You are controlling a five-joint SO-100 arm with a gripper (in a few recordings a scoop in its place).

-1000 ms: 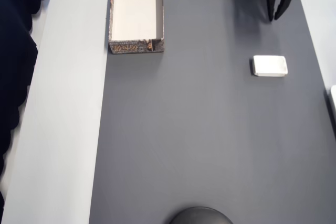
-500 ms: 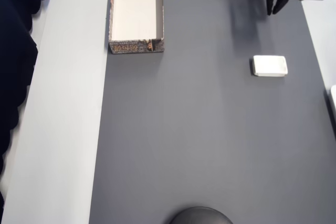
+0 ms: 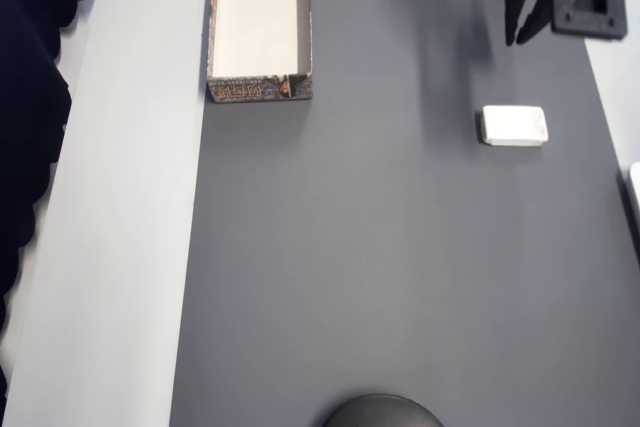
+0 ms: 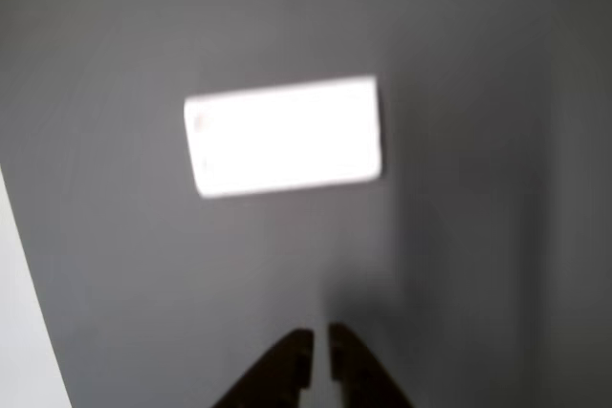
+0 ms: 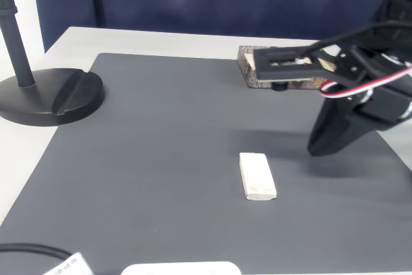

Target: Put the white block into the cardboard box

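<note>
The white block (image 3: 513, 126) lies flat on the dark grey mat at the right of the overhead view, and in the fixed view (image 5: 257, 176) it sits near the mat's front. The cardboard box (image 3: 260, 22) stands open at the top left, cream inside, with its notched short wall facing the mat. In the fixed view the box (image 5: 248, 69) shows partly behind the arm. My gripper (image 3: 513, 37) hovers above the mat beyond the block, apart from it, holding nothing. In the wrist view the fingertips (image 4: 320, 339) are shut and the block (image 4: 284, 136) lies ahead of them.
A black round stand base (image 5: 51, 94) sits at the mat's left corner in the fixed view and at the bottom edge from overhead (image 3: 383, 412). A white object (image 3: 634, 192) pokes in at the right edge. A pale table strip (image 3: 130, 197) borders the mat.
The arm's wrist has come further into the overhead picture at the top right, and the fingertips have shifted slightly. Block and box have stayed put.
</note>
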